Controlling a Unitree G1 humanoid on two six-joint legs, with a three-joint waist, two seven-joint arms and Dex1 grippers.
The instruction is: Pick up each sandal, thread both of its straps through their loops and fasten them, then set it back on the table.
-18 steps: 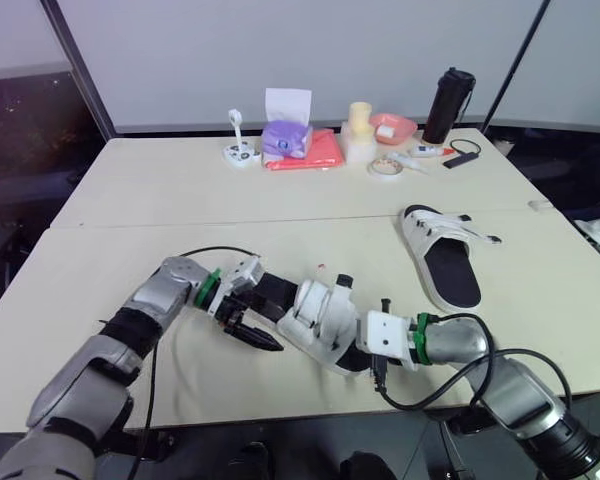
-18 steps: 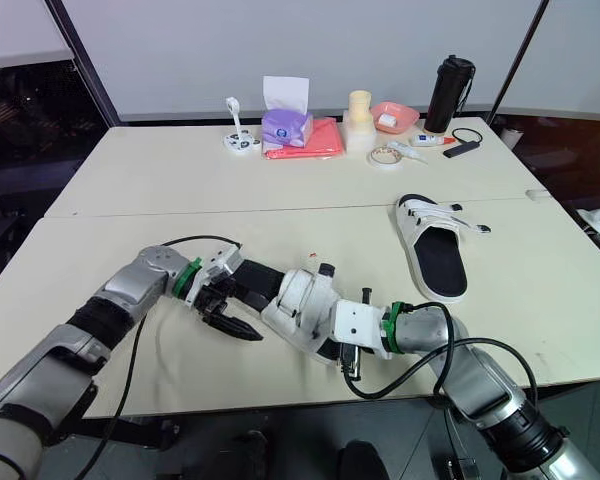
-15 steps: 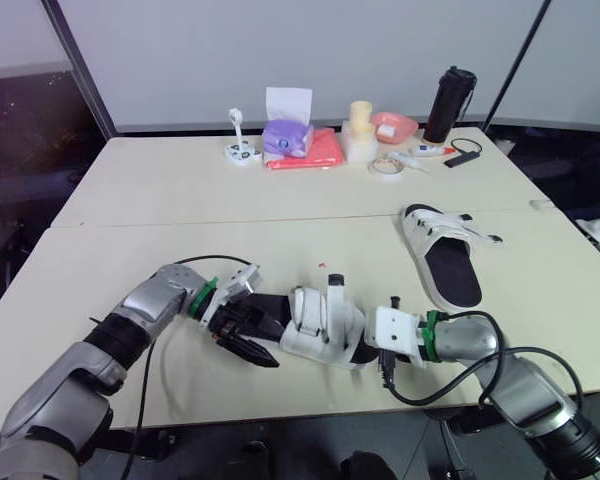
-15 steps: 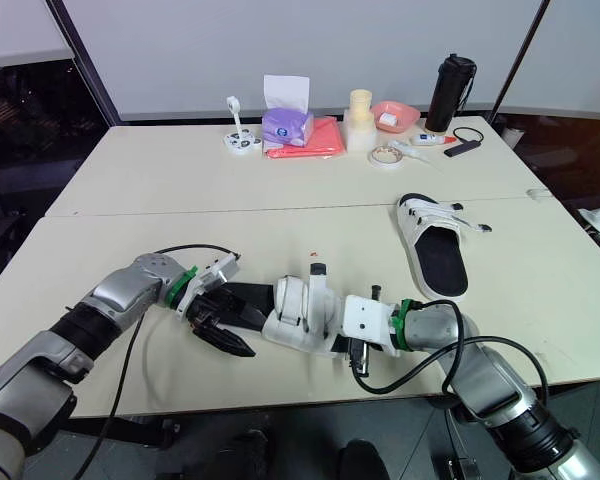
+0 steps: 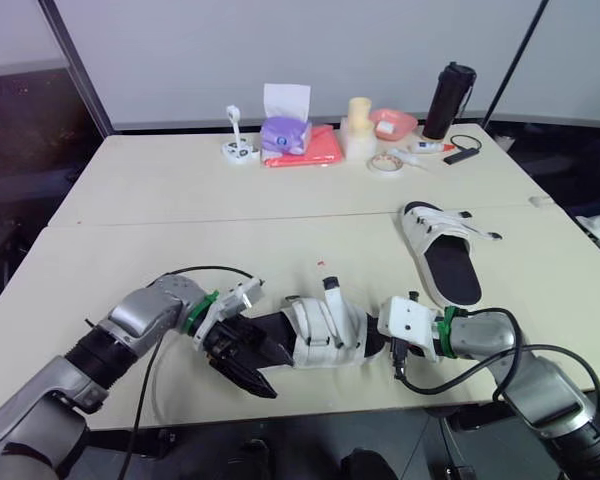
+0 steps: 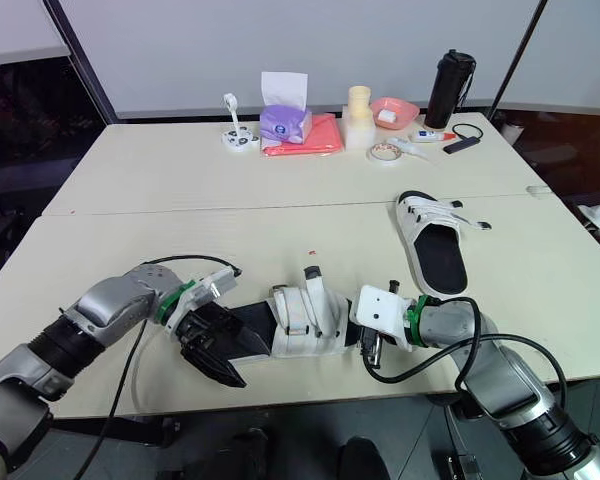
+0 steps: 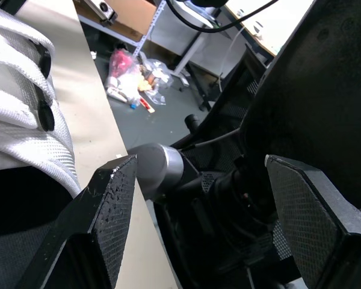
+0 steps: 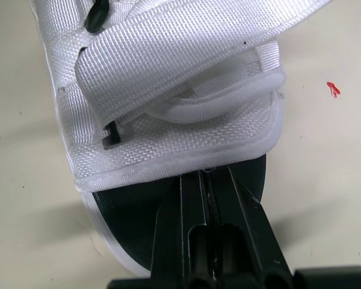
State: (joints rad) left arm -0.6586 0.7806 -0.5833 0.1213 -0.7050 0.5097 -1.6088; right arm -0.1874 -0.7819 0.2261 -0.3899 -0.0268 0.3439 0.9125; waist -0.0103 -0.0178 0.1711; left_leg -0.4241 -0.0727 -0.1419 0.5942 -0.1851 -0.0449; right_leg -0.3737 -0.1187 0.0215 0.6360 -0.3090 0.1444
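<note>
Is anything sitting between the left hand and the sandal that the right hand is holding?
Nothing visible. The left hand is open right beside the black insole end of the sandal, with no object between them. The right hand is shut on the sandal's opposite end.

The right end effector (image 8: 208, 176) has its two black fingers (image 8: 243, 211) pressed together, pinching the edge of the white sandal (image 8: 168, 132) dead ahead at twelve o'clock. A wide woven strap (image 8: 186, 54) crosses the upper; a small black clip (image 8: 110, 136) sits at about eleven o'clock. Black footbed (image 8: 129, 208) shows beside the fingers. On the cream desk (image 8: 331, 192), a small red mark (image 8: 333, 90) lies at two o'clock
</note>
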